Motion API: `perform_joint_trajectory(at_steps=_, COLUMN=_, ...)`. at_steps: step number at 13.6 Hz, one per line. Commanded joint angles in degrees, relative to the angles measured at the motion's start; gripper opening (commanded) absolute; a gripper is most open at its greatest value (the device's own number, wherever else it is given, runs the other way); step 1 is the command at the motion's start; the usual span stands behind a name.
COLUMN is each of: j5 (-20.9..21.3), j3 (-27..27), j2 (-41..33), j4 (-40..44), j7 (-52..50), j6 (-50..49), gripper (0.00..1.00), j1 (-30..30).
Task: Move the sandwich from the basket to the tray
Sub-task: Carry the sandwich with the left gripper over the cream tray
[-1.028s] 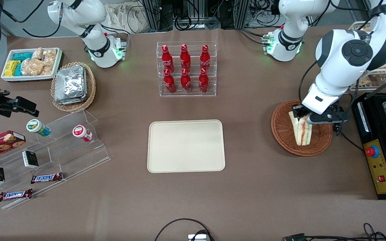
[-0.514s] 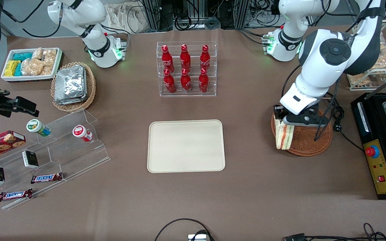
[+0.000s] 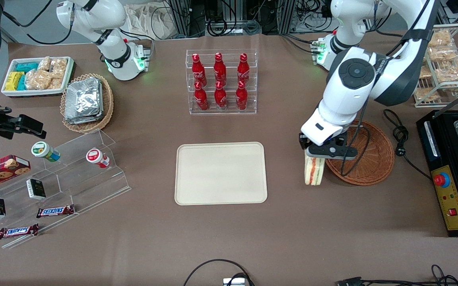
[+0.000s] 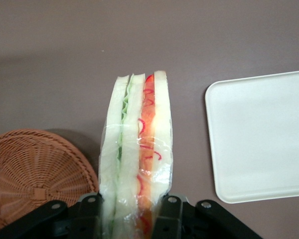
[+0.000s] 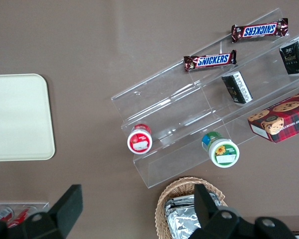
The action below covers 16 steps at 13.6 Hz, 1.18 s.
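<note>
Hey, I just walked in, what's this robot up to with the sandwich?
The left arm's gripper is shut on the wrapped sandwich, which hangs below its fingers in the air. It is out of the round wicker basket, over bare table between the basket and the cream tray. The tray has nothing on it yet, so placing the sandwich there is the step not yet done.

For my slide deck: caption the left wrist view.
End effector gripping a wrapped sandwich above bare table, between wicker basket and cream tray.
</note>
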Motion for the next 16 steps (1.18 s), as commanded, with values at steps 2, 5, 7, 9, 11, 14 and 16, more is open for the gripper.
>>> perform_joint_trajectory(at_steps=2, j5=4.8, j3=-3.6, j2=7.0, j4=7.0, j7=-6.0, j6=-2.0, gripper=0.36, j1=-0.2)
perform_joint_trajectory(at_steps=5, j5=7.3, j3=-5.9, j2=10.4, j4=8.8, j7=-9.8, j6=-1.8, gripper=0.36, j1=-0.2)
perform_joint_trajectory(at_steps=7, j5=10.0, j3=-7.9, j2=13.3, j4=10.5, j7=-13.8, j6=-1.8, gripper=0.34, j1=-0.2)
perform_joint_trajectory(at_steps=9, j5=14.1, j3=-10.0, j2=16.7, j4=12.4, j7=-18.5, j6=-1.8, gripper=0.34, j1=-1.9)
perform_joint_trajectory(at_steps=11, j5=15.7, j3=-9.5, j2=20.9, j4=15.8, j7=-22.4, j6=-1.7, gripper=0.34, j1=-6.2)
perform_joint_trajectory(at_steps=14, j5=17.3, j3=-9.5, j2=26.2, j4=19.4, j7=-24.2, j6=-1.6, gripper=0.34, j1=-8.9)
perform_joint_trajectory(at_steps=16, j5=17.3, j3=-9.4, j2=28.5, j4=19.4, j7=-24.1, j6=-1.2, gripper=0.34, j1=-9.1)
